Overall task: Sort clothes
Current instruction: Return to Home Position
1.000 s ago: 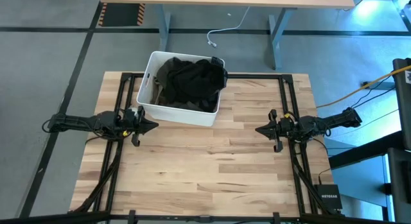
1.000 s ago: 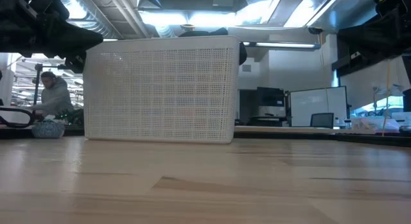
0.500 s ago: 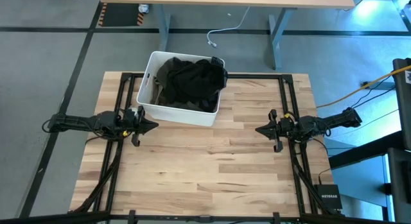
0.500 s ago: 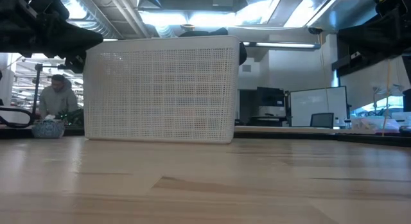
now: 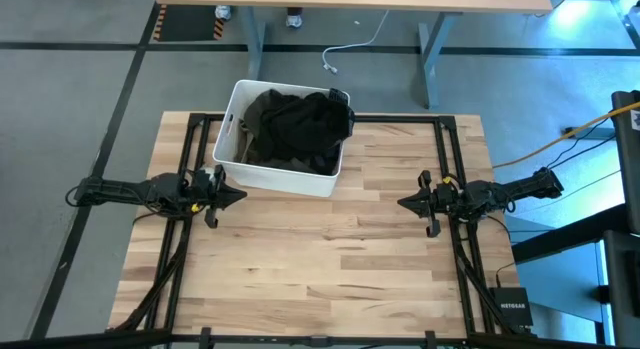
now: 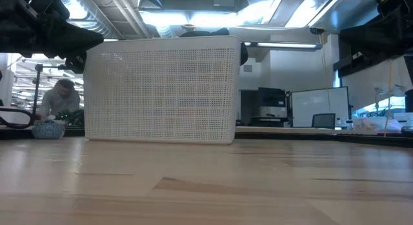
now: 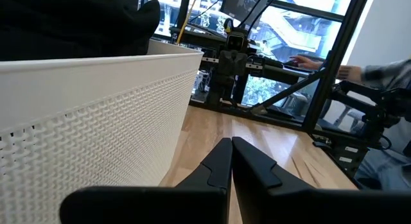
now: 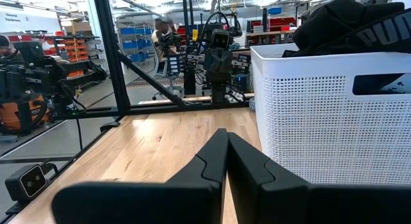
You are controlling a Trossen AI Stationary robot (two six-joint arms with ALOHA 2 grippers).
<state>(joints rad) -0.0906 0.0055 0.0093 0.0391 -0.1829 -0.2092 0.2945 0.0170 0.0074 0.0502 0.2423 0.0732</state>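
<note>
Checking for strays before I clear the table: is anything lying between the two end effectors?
No. In the high view, only bare tabletop lies between the left end effector and the right end effector.

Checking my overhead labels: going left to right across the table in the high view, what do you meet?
The left gripper, shut → dark clothes heaped in the white bin → the right gripper, shut.

Wooden table (image 5: 330, 249), white bin (image 5: 282, 177) (far edge)
</note>
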